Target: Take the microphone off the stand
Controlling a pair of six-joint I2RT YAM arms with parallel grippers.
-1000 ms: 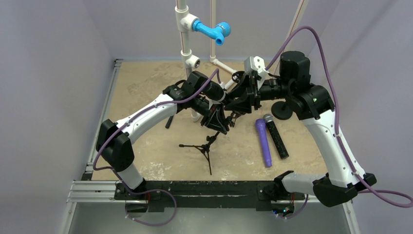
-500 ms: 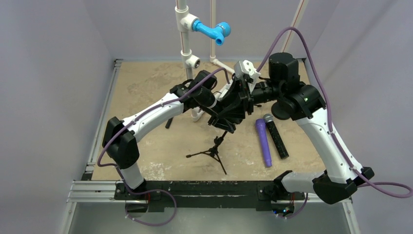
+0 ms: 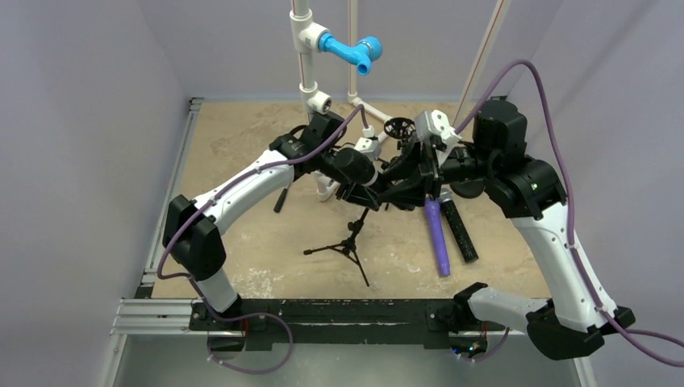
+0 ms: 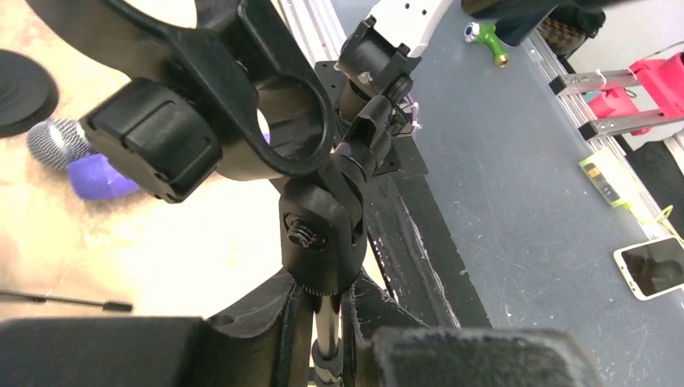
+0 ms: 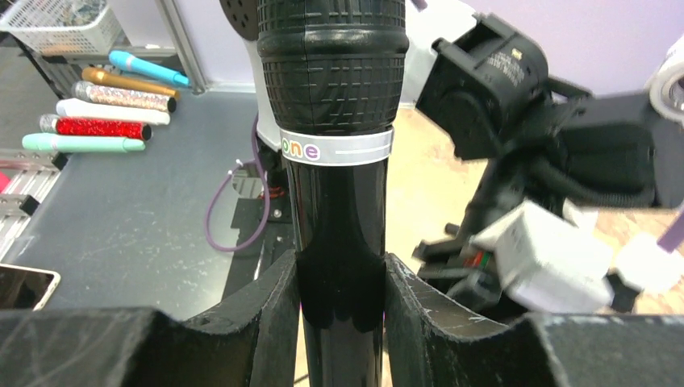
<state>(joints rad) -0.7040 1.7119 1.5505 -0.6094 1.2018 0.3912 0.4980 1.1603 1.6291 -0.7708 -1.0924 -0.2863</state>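
Work over the table (image 3: 242,161) with the load shared: hold the stand (image 3: 348,242) steady by its pole, tripod feet down, and draw the microphone (image 5: 335,97) away along its own length, not sideways, so as not to tip or twist the stand. Judging by the left wrist view, probably free of the clip (image 4: 242,89) by now, with light visible through the ring; impossible to confirm from above amid the crowding of the two grippers. Carry it toward open table, away from the purple microphone (image 3: 437,238) and the black spare (image 3: 458,230) lying just beside it, and do not loosen the hold on the pole until well apart. As for pose: reaching forward and inward with the left arm (image 3: 242,189), elbow bent, wrist beside the stand's top, left gripper (image 4: 327,339) clamped tight on the pole just under the clip's swivel joint. Arching high with the right arm (image 3: 548,218), forearm turned toward the centre, right gripper (image 5: 340,298) pinching the microphone's black body below the grey band, fingers (image 5: 266,322) pressed to both sides, head pointing away from the wrist.
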